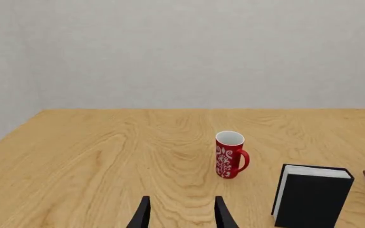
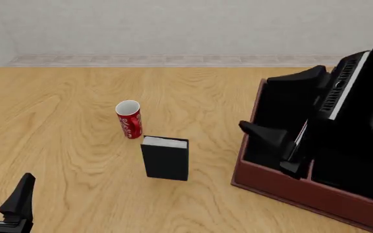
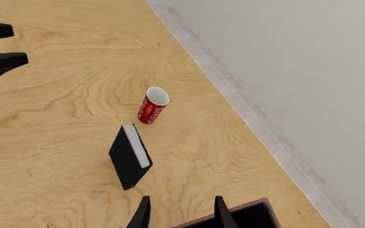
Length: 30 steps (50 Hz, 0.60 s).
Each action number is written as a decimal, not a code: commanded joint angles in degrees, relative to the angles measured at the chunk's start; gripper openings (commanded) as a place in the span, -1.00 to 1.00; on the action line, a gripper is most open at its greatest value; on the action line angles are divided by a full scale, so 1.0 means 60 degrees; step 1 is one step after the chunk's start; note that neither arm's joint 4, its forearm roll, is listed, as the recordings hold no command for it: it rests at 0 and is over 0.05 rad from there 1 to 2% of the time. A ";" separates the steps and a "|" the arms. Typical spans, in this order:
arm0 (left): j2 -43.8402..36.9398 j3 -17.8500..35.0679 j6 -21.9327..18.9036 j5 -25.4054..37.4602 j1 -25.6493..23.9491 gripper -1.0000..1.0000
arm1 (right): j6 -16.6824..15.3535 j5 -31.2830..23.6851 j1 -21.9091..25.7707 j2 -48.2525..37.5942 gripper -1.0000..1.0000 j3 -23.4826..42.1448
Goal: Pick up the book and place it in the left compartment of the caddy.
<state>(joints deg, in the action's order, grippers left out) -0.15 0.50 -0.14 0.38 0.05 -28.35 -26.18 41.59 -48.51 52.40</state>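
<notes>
Book upright on worktop, just beside red mug — well apart from caddy. Left jaws parted, empty; right jaws likewise — over caddy.

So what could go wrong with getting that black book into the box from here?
The book stands upright on its edge, so a hand nudging it could tip it over. The red mug stands close behind it and might get knocked during the reach. The right hand hangs over the caddy, so the arm could block the way into the left compartment.
</notes>
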 commanded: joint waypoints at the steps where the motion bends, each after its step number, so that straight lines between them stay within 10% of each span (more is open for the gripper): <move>1: -0.0014 -0.0023 -0.0026 -0.0042 -0.0003 1.00 | -0.0540 -0.0254 0.0947 -0.1334 1.00 0.0719; 30: -0.0055 -0.0068 -0.0011 -0.0122 -0.0002 1.00 | -0.0581 0.0773 0.1563 -0.3572 1.00 0.0771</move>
<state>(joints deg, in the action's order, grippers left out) -0.45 0.22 -0.16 -0.19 0.05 -32.38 -24.27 49.56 -65.28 56.95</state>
